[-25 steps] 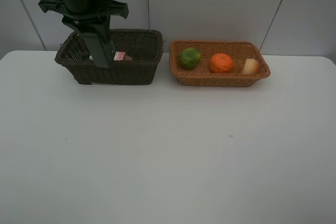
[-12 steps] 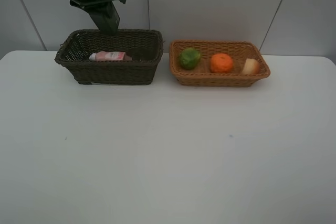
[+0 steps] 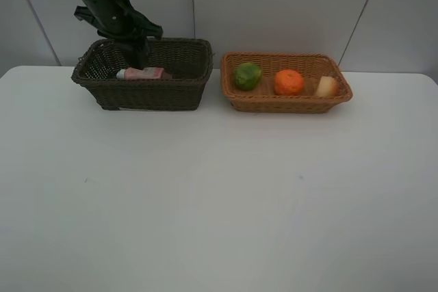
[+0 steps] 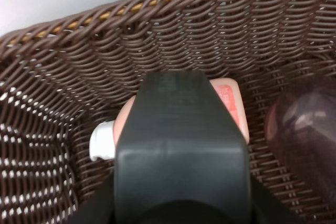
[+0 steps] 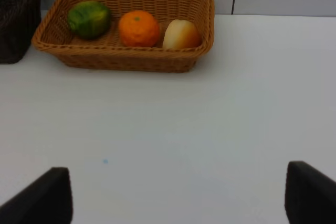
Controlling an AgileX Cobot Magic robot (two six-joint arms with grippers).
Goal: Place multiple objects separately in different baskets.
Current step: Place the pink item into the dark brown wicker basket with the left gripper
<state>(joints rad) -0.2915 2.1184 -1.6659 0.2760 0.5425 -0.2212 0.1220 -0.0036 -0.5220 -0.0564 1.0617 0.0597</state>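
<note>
We're looking down at a white table [image 3: 219, 196] with two baskets side by side at its far edge. The dark brown basket [image 3: 147, 94] sits on the left, and the left arm [image 3: 113, 8] leans over its back rim. The left gripper [image 3: 137, 56] dips behind the weave, so from up high we can't make out its tips at all. The left wrist view is no kinder: a broad dark object held in the gripper fills the middle and covers most of the pink bottle [image 4: 231, 103], which lies on its side on the basket floor with its white cap [image 4: 101, 141] peeking out. Those jaws are parted around the dark object, and we can't say if it touches the bottle. Beside the bottle there's the mauve cup [image 4: 304, 135], cut off at the picture's edge (just a hazy translucent curve).

Over on the right, the tan basket [image 3: 287, 104] holds three fruits in a row: the green fruit [image 3: 247, 75], the mandarin [image 3: 289, 82] and a pale, reddish-blushed fruit [image 3: 326, 86], half hidden by the rim from above. The right gripper [image 5: 178, 198] shows only two dark fingertips [image 5: 44, 195] at the corners of its own view, spread wide apart over bare table with nothing between them.
</note>
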